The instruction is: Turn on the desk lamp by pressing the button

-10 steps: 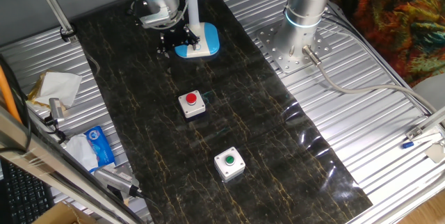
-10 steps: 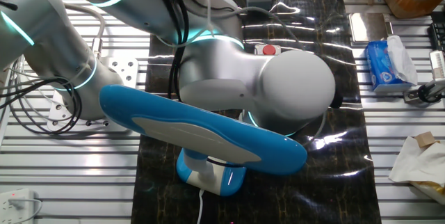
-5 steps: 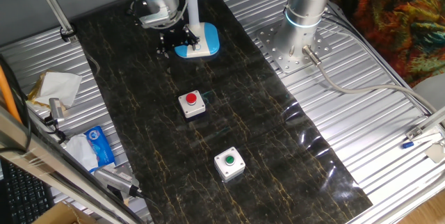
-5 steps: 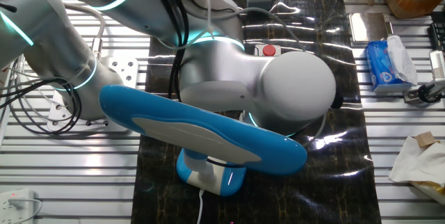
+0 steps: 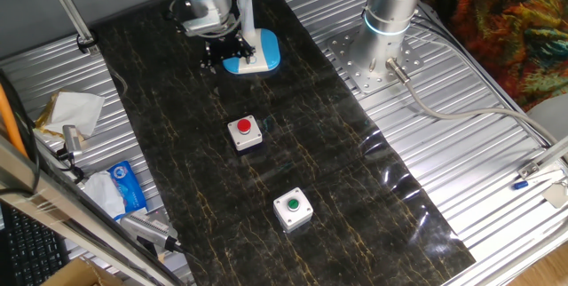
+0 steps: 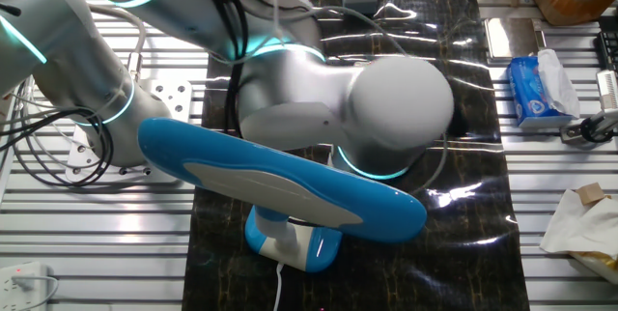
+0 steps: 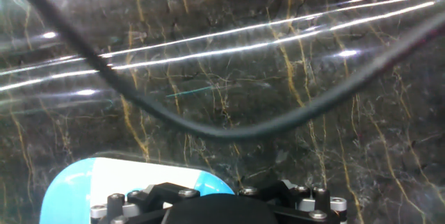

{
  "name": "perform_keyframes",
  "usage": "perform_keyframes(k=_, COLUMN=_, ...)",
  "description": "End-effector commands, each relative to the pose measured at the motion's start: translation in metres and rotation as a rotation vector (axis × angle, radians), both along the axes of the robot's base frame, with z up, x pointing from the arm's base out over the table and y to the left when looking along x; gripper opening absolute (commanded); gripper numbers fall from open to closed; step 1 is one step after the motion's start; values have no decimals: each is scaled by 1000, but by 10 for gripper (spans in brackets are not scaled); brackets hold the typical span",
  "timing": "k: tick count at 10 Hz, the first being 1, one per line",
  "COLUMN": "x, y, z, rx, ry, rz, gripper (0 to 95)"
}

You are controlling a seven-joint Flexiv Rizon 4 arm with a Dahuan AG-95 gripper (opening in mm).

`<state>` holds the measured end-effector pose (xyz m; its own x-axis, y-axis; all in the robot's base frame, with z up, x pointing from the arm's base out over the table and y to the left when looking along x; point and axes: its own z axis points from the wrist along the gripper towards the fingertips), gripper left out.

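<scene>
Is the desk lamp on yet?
Cannot tell. The desk lamp shows no glow on the mat in either fixed view, but its head is seen only from behind, and the gripper hides the button.

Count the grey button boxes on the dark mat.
2. The red-button box sits mid-mat; the green-button box sits nearer the camera. In the other fixed view the arm hides the red one.

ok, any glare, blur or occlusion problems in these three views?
Hand view: bright streaks of glare run across the glossy dark marble-pattern mat, a blurred black cable cuts through, and the hand's black mount hides part of the light-blue and white lamp base. The other fixed view: the grey robot arm and blue lamp head fill the frame. One fixed view: evenly lit and sharp.
</scene>
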<state>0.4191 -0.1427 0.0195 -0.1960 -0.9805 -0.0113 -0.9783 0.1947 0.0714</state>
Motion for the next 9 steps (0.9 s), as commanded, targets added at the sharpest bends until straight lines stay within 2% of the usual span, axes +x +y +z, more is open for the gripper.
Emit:
perform_keyframes(k=1, x=1, y=0, z=0, rx=24, ry=9, rz=-29, gripper=950)
perform_keyframes(k=2, x=1, y=0, z=0, rx=34, ry=7, rz=-40, gripper=950)
perform_keyframes(k=6, x=-6, y=2, z=3, rx=37, ry=5, rz=-62, gripper=950)
perform_keyframes(k=9, x=-9, y=4, z=4, rx=24, ry=10, rz=-56, gripper=950)
